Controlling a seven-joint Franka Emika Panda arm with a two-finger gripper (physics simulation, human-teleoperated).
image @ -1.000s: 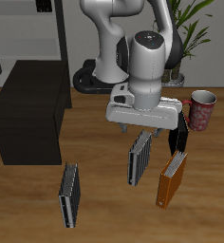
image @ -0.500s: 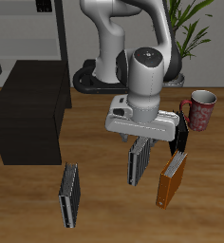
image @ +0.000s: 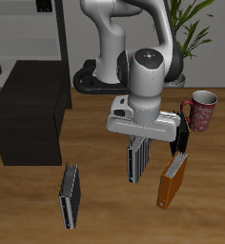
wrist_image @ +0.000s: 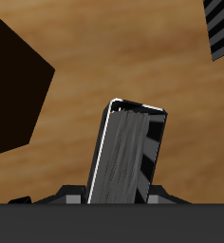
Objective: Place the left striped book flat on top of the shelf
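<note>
The left striped book (image: pixel 136 162) stands on edge on the wooden table, beside the orange book (image: pixel 171 180). My gripper (image: pixel 140 143) is down over its top edge, with a finger on each side, shut on it. In the wrist view the book (wrist_image: pixel 128 152) fills the space between my fingers, and my gripper (wrist_image: pixel 119 196) sits at its near end. The shelf (image: pixel 29 110), a low black cabinet with a flat top, stands farther back, apart from the book; it also shows in the wrist view (wrist_image: pixel 14 85).
A darker striped book (image: pixel 70 195) stands near the table's front edge and also shows in the wrist view (wrist_image: pixel 220 24). A pink mug (image: pixel 201 110) and a dark book (image: pixel 181 133) are behind the orange book. A tall pale shelving frame (image: pixel 57 29) and a plant (image: pixel 191 24) stand at the back.
My gripper has come down from above the left striped book onto its top edge. The fingers now sit against its sides. The book still stands on the table.
</note>
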